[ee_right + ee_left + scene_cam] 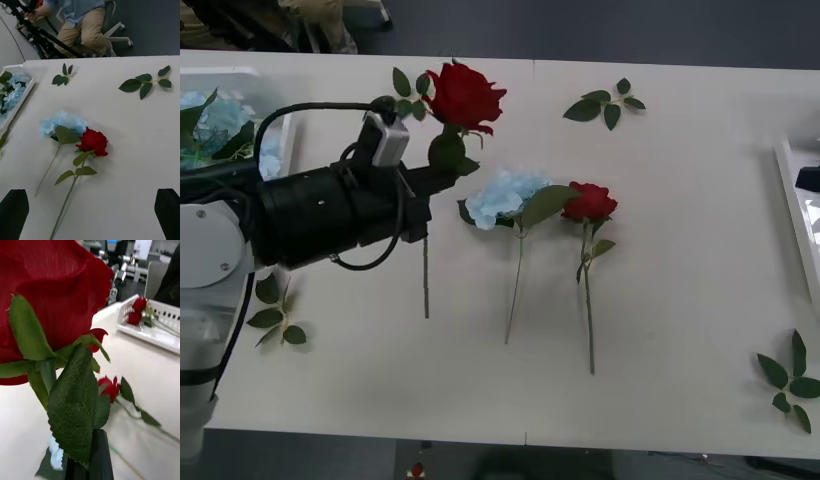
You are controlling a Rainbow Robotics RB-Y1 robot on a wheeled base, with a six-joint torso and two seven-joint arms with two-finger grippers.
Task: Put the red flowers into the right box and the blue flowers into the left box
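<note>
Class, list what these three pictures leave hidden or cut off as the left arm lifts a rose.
- Left gripper grip: front view, leaves cover it; left wrist view, the red rose blocks it.
- Right box: front view, cut by the edge.
- Left box: front view, arm hides part.

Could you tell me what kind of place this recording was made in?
Probably a robotics lab or workshop. A long white table holds artificial flowers and sorting trays, a tripod stands beside a seated person on a wheeled chair, and desks with equipment fill the room behind.
</note>
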